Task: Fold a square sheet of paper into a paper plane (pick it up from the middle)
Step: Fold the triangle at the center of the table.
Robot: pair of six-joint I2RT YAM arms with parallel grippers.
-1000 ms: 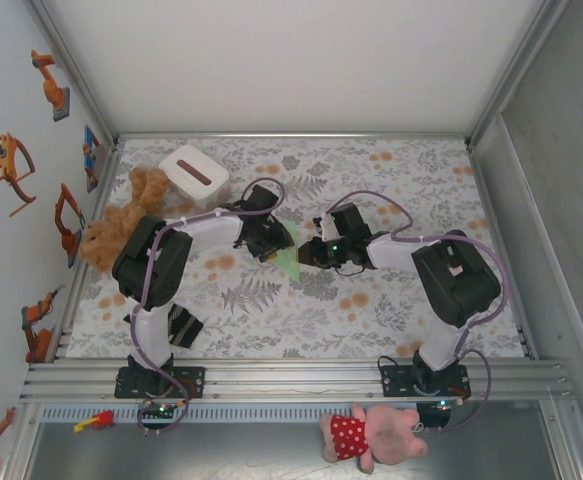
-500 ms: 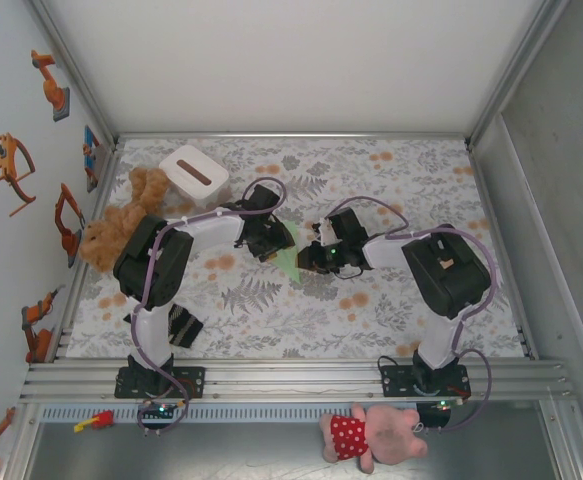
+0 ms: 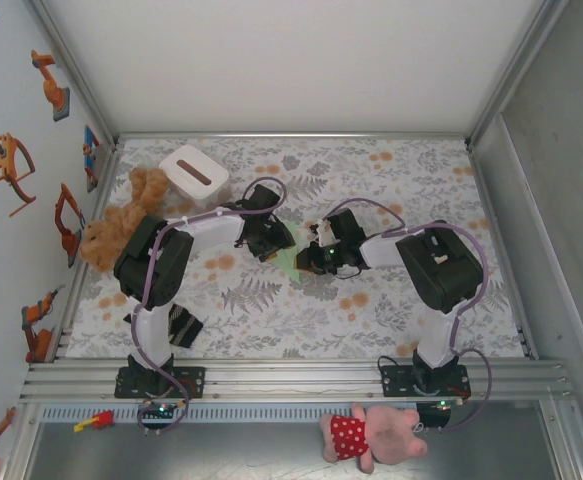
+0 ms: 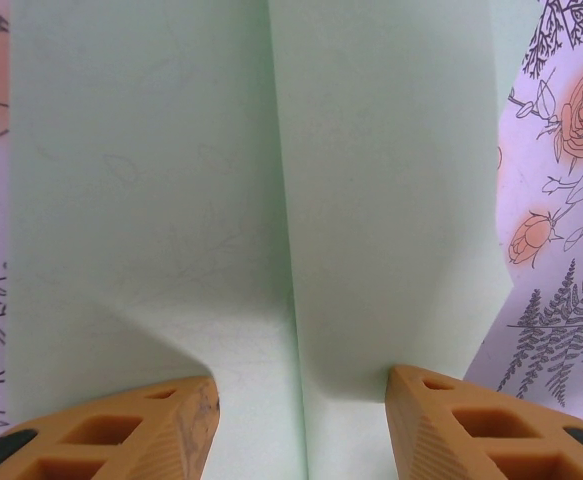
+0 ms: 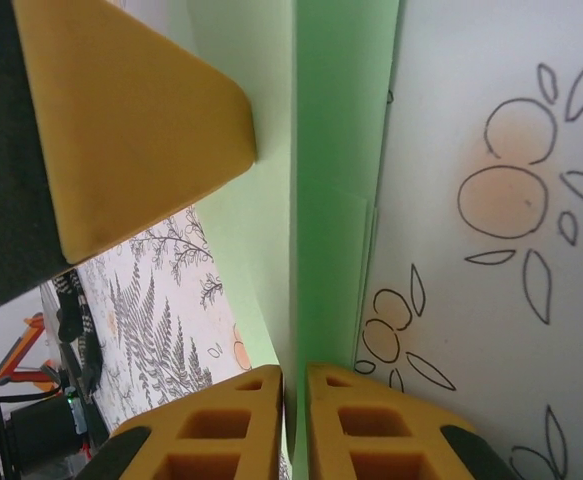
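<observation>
The paper plane (image 3: 289,264) is pale green paper folded to a narrow point, lying mid-table between both grippers. In the left wrist view its paper (image 4: 171,200) spreads flat with a centre crease. My left gripper (image 3: 279,240) is over its upper end, and that gripper (image 4: 301,385) is open, its orange fingers (image 4: 121,435) apart on either side of the crease. My right gripper (image 3: 309,258) comes in from the right. That gripper (image 5: 294,372) is shut on the plane's upright folded edge (image 5: 336,150). One left fingertip (image 5: 131,130) shows close by.
A white box (image 3: 193,172) with a dark slot and a brown plush bear (image 3: 121,222) sit at the back left. A striped dark cloth (image 3: 183,325) lies by the left arm's base. Floral table cover (image 3: 411,180) lies open at the right. Metal frame walls surround the table.
The right gripper's fingers have closed further onto the green paper, and the right arm has drawn in toward the left. The left gripper has stayed nearly still.
</observation>
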